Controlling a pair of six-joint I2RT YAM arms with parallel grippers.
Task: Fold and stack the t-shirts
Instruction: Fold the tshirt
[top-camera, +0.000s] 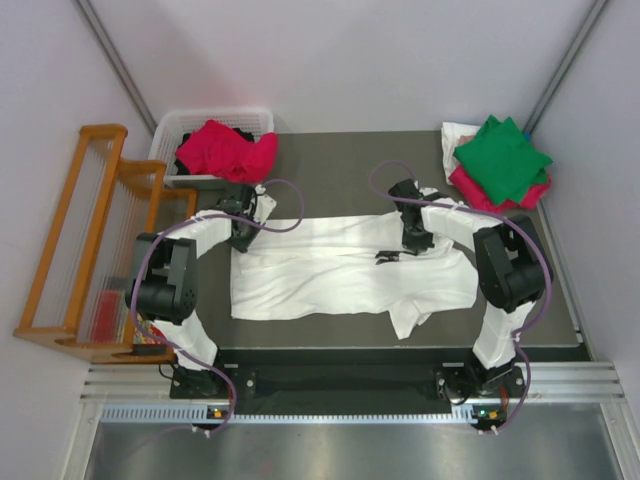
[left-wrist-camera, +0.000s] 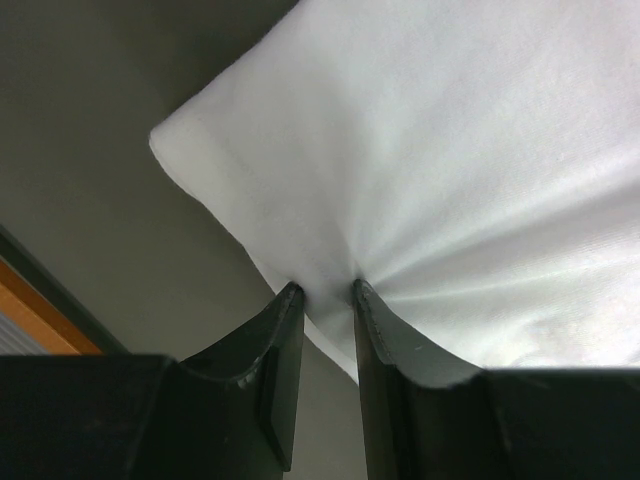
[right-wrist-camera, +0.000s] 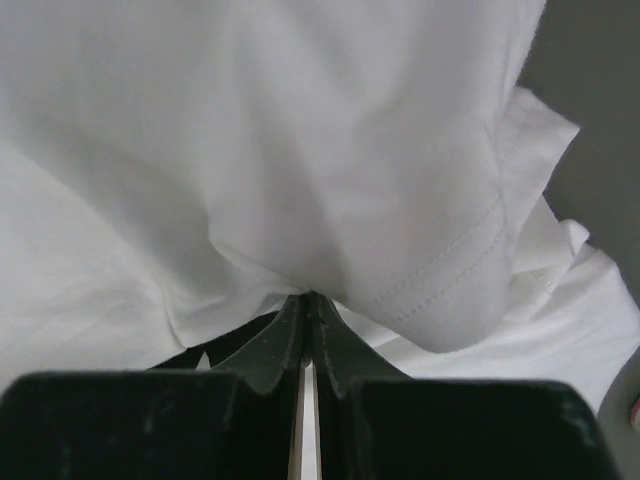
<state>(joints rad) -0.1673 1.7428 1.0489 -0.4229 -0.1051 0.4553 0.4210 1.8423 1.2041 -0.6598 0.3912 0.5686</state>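
White t-shirt (top-camera: 330, 278) far left corner at part-open left tool (left-wrist-camera: 322, 291), folded-over flap pinched in right tool (right-wrist-camera: 305, 297).

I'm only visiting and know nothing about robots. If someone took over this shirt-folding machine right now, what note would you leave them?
Left gripper: part open at the far left corner of the large white cloth t-shirt, spread on the table.
Right gripper: shut on that shirt's folded-over flap, by a sleeve.
Done: folded green cloth t-shirt stacked on a folded crimson-pink t-shirt, far right corner.
To do: fold and stack the white one, then the crumpled crimson-pink t-shirt in the white slotted plastic basket.
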